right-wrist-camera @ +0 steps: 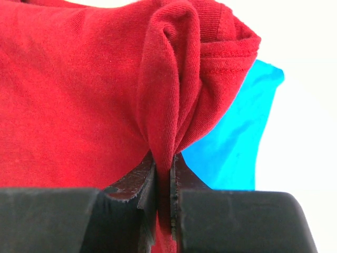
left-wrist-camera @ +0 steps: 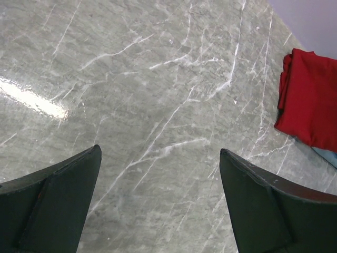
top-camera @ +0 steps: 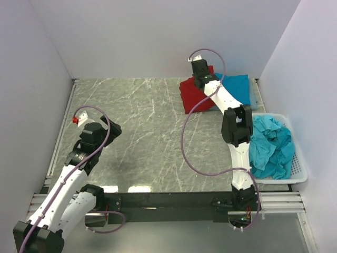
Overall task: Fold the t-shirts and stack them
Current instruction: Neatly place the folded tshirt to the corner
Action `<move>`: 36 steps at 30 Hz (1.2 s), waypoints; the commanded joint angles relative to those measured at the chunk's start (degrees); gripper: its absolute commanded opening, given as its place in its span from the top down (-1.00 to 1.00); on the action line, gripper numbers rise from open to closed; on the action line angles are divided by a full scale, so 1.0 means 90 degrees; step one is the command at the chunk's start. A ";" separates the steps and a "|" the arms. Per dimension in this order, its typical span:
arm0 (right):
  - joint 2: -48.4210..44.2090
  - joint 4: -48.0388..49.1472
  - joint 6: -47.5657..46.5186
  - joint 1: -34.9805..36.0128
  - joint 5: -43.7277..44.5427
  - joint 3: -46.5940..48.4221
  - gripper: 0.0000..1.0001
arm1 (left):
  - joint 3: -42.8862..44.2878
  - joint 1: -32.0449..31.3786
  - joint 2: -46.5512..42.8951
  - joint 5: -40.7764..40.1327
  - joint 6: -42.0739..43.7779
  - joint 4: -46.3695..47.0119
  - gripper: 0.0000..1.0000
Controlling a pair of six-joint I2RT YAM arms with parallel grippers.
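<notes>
A folded deep red t-shirt (top-camera: 192,96) lies at the back right of the table, partly over a folded teal-blue t-shirt (top-camera: 238,87). My right gripper (top-camera: 200,73) is over the red shirt's far edge. In the right wrist view a pinched fold of the red t-shirt (right-wrist-camera: 79,95) sits between the nearly closed jaws of that gripper (right-wrist-camera: 164,161), with the teal-blue t-shirt (right-wrist-camera: 231,153) behind. My left gripper (top-camera: 112,128) hovers open over bare table at the left. Its wrist view shows the red t-shirt (left-wrist-camera: 309,105) far to the right of the left gripper (left-wrist-camera: 159,153).
A white mesh basket (top-camera: 298,169) at the right edge holds a heap of crumpled teal-blue shirts (top-camera: 269,145). White walls enclose the grey marble table (top-camera: 147,137) on three sides. The right arm stretches from its base to the back right corner.
</notes>
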 commanded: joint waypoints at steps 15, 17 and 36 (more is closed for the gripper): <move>-0.1262 0.0362 -0.0060 -0.0386 -0.0024 0.0790 1.00 | 0.0066 0.0029 0.0351 0.0072 0.0009 0.0440 -0.99; -0.1311 0.0333 -0.0079 -0.0405 -0.0063 0.0858 1.00 | 0.0056 0.0029 0.0370 0.0072 -0.0001 0.0450 -0.99; -0.1829 -0.0214 0.0086 -0.0523 -0.0473 0.1083 1.00 | 0.0026 0.0029 0.0243 0.0092 0.0019 0.0411 -0.99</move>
